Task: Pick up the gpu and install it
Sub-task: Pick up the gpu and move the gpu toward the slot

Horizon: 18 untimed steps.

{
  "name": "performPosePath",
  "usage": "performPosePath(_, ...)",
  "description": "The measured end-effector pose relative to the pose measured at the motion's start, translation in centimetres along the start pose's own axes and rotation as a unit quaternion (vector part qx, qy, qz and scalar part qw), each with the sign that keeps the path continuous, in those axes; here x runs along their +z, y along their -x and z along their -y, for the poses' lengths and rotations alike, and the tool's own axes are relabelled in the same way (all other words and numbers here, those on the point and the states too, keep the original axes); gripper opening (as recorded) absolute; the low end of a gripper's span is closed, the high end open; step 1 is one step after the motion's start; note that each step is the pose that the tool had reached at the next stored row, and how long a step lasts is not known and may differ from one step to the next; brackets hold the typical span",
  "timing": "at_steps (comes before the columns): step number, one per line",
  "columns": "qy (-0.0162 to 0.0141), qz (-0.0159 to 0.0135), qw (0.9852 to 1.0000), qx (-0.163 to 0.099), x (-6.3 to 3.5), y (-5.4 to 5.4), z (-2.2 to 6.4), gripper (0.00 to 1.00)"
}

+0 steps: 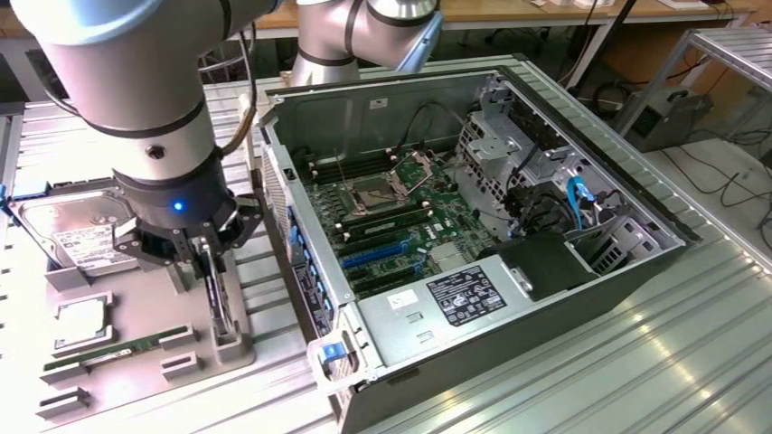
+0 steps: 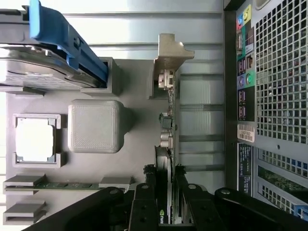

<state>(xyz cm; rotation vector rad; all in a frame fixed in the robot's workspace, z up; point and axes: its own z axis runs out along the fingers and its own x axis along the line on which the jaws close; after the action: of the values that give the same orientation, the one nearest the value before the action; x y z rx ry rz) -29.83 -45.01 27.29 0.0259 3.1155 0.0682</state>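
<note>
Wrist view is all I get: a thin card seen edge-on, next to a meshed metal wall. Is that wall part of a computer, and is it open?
Observer: Yes. It is a computer case with its side off, so the motherboard is bare to see.
Operator: Is there a place in there for the gpu?
Observer: The motherboard carries blue slots, and nothing is plugged into them.
Operator: What does the robot itself look like?
Observer: It is a thick grey arm with a blue light glowing near its wrist.
</note>
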Motion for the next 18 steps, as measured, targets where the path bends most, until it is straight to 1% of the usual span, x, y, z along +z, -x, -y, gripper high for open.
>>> performPosePath(6, 0.0007, -0.0001, 1.0, 0.0, -3.12, 0.2, -0.13, 0.26)
performPosePath(8, 0.0012, -0.0001, 1.0, -0.001, -4.51, 0.4, -0.16, 0.26)
performPosePath(11, 0.0017, -0.0001, 1.0, -0.001, -5.89, 0.7, -0.15, 0.26)
performPosePath(12, 0.002, -0.0002, 1.0, -0.002, -6.86, 0.9, -0.07, 0.26)
performPosePath(13, 0.0021, -0.0002, 1.0, -0.002, -7.27, 1.0, -0.01, 0.26)
performPosePath(16, 0.0027, -0.0002, 1.0, -0.003, -9.49, 1.7, 0.51, 0.26)
performPosePath(18, 0.0029, -0.0002, 1.0, -0.004, -10.61, 2.1, 0.83, 0.26)
